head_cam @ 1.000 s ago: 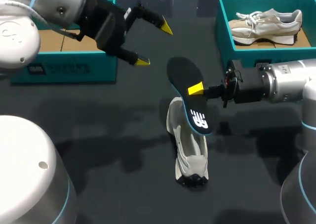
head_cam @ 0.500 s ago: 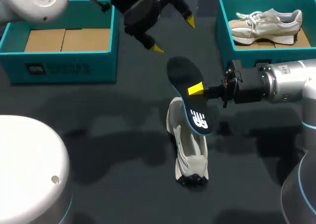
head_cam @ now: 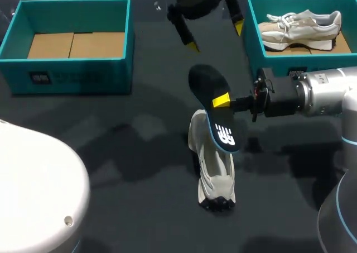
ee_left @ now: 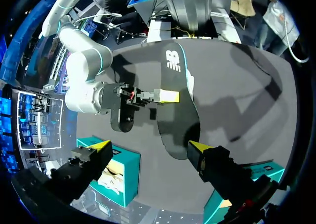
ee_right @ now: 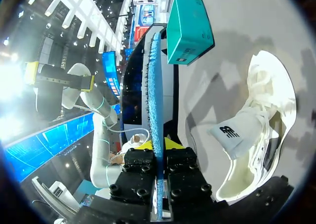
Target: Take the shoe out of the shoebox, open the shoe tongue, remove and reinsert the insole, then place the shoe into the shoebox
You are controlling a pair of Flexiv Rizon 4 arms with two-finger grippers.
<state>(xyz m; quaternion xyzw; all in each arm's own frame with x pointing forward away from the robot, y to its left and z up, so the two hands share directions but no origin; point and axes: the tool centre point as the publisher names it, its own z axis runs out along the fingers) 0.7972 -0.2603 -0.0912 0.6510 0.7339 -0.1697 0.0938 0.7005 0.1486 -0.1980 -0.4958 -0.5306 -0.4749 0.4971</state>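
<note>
Dark grey table point(head_cam: 111, 152) fills the head view. At ten o'clock on it stands the left box point(head_cam: 72, 74), teal, showing a bare cardboard floor. Toward twelve o'clock, over the strip of table between the two boxes, hangs the left gripper point(head_cam: 216, 36), its two yellow-tipped fingers spread wide apart with nothing between them. The left wrist view shows the same wide gap in that gripper point(ee_left: 148, 147), and the insole point(ee_left: 175, 100) lies ahead of it.

Near the middle of the table the black, blue-edged insole point(head_cam: 211, 96) is held in the air on a slant, its length running from about eleven o'clock to five o'clock. Its lower end hangs over the white shoe point(head_cam: 215, 175), which lies on the table just toward six o'clock from the centre. Whether insole and shoe touch, I cannot tell. In the right wrist view the shoe point(ee_right: 256, 135) lies beside the gripper with its tongue pulled up and its mouth open.

From three o'clock comes the right gripper point(head_cam: 223, 101), clamped on the insole's middle. Its own view shows the gripper point(ee_right: 157, 146) pressing both faces of the thin insole, which stands on edge between the fingers.

At two o'clock the right box point(head_cam: 279, 60), also teal, holds a second shoe point(head_cam: 301, 27).
</note>
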